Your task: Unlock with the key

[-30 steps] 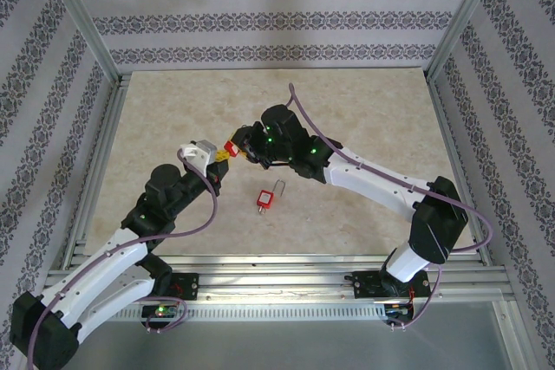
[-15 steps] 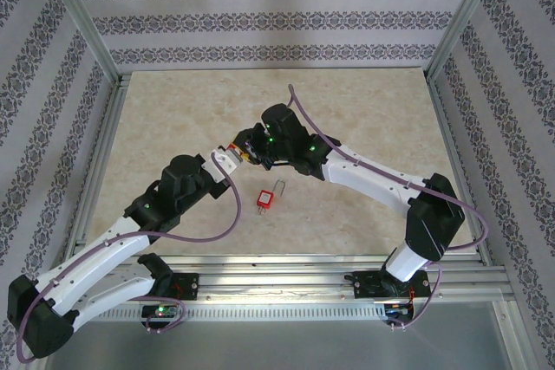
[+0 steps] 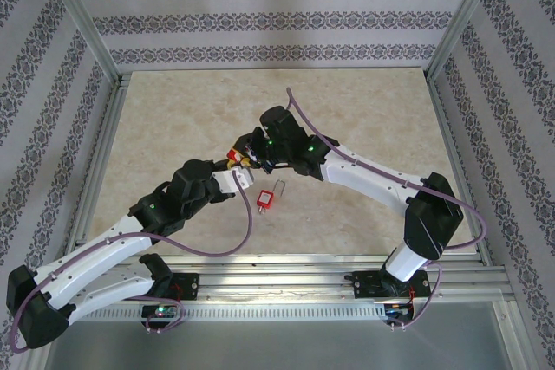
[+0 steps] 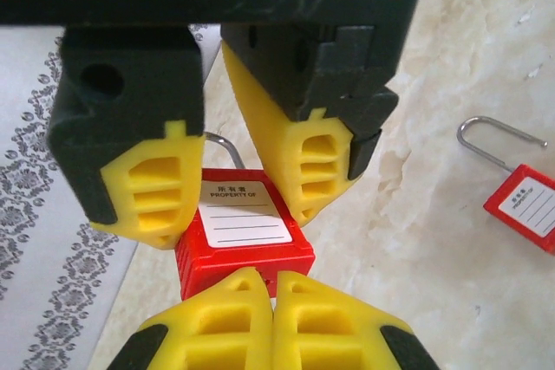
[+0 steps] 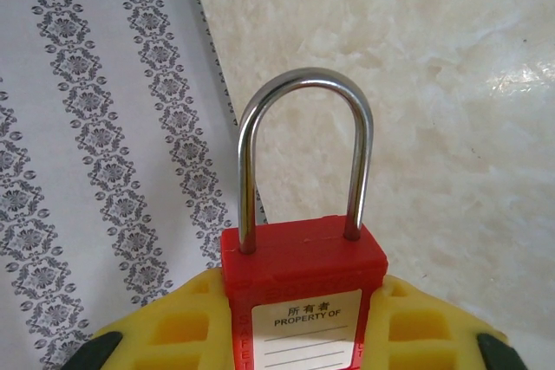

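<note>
My right gripper point(image 5: 299, 322) is shut on the body of a red padlock point(image 5: 299, 266), whose steel shackle point(image 5: 303, 93) stands closed and points back toward the wrist. In the left wrist view the same padlock point(image 4: 245, 249) hangs between the right gripper's yellow fingers point(image 4: 147, 188). My left gripper point(image 4: 275, 288) is shut, its tips pressed against the padlock's bottom face. The key is hidden. From above, both grippers meet at the held padlock point(image 3: 232, 157) over the middle of the table.
A second red padlock point(image 3: 266, 198) lies flat on the marble tabletop point(image 3: 364, 119) just right of my left gripper point(image 3: 238, 179), and it appears as that padlock point(image 4: 525, 205) at the right of the left wrist view. Aluminium frame rails point(image 3: 104, 162) border the table.
The left arm has swung right and toward the near edge, bringing its shut gripper from the padlock's left to its bottom face. The right gripper has held the padlock nearly still.
</note>
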`<state>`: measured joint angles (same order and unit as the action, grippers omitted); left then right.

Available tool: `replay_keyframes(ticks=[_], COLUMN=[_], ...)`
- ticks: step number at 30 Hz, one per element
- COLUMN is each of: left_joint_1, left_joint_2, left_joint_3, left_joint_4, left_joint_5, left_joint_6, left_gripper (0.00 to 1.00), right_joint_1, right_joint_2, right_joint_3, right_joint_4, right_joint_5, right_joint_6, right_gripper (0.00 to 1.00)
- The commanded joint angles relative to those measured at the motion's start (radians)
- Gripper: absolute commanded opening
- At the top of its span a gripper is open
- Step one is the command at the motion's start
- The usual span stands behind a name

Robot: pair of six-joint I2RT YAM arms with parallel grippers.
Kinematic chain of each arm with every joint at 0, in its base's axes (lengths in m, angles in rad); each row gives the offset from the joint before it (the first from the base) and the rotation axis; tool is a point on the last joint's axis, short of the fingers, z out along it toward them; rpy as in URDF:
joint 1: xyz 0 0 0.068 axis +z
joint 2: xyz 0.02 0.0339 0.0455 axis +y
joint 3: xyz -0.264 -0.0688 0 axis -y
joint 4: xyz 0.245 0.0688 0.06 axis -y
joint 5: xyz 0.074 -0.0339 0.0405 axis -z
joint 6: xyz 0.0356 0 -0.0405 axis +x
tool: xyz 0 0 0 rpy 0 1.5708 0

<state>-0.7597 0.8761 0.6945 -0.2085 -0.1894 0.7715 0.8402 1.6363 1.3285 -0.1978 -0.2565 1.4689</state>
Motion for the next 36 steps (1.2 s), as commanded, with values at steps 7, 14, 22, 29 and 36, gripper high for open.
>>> replay_keyframes(ticks=[7, 14, 22, 29, 36], left_joint_1=[-0.053, -0.055, -0.056, -0.056, -0.055], left_joint_2=[0.011, -0.005, -0.125, -0.300, -0.391], left_joint_3=[0.034, 0.031, -0.023, -0.057, -0.045], left_joint_4=[-0.170, -0.152, -0.083, -0.081, -0.126], left_joint_5=[0.095, 0.096, 0.072, 0.012, -0.040], left_joint_6=[0.202, 0.200, 0.035, -0.150, -0.590], left_gripper=[0.00, 0.00, 0.59, 0.86, 0.97], right_joint_1=[-0.003, -0.002, -0.009, -0.016, -0.018], right_joint_2=[-0.009, -0.015, -0.025, -0.020, -0.002], right_joint_3=[0.005, -0.006, -0.020, -0.020, -0.005], right_joint_4=[0.127, 0.129, 0.131, 0.132, 0.129], right_joint_5=[0.011, 0.015, 0.013, 0.010, 0.005], right_joint_6=[-0.025, -0.023, -0.020, -0.023, -0.027], right_gripper=[0.00, 0.00, 0.00, 0.00, 0.00])
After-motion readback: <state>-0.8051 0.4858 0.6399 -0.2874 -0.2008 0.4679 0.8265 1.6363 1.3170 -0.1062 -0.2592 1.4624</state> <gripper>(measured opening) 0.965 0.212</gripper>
